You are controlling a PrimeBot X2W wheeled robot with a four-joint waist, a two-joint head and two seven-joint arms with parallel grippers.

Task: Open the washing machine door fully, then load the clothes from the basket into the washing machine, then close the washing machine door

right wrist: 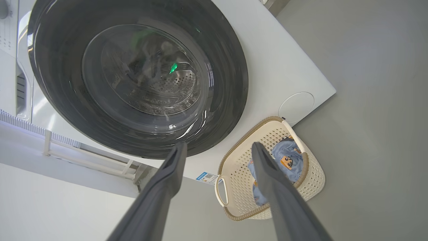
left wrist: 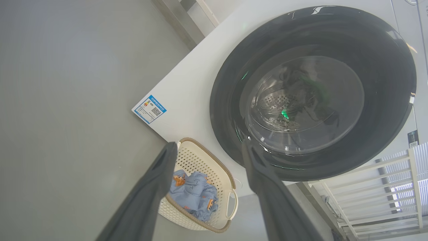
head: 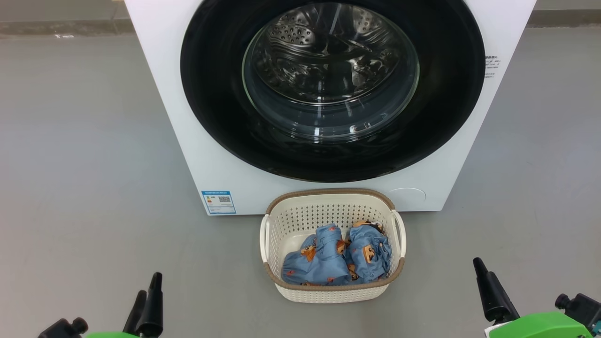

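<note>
The white washing machine stands straight ahead, and its glossy black washing machine door lies shut flat against the front, the steel drum showing through the glass. On the floor, just in front of it, sits the cream basket with two blue bear-print clothes bundled inside. My left gripper rests low at the left and my right gripper low at the right, both well short of the basket. In the left wrist view my left gripper is open and empty. My right gripper is likewise open and empty.
Bare grey floor spreads on both sides of the machine and around the basket. A white slatted rack stands beside the machine on one side. A wall skirting runs along the back.
</note>
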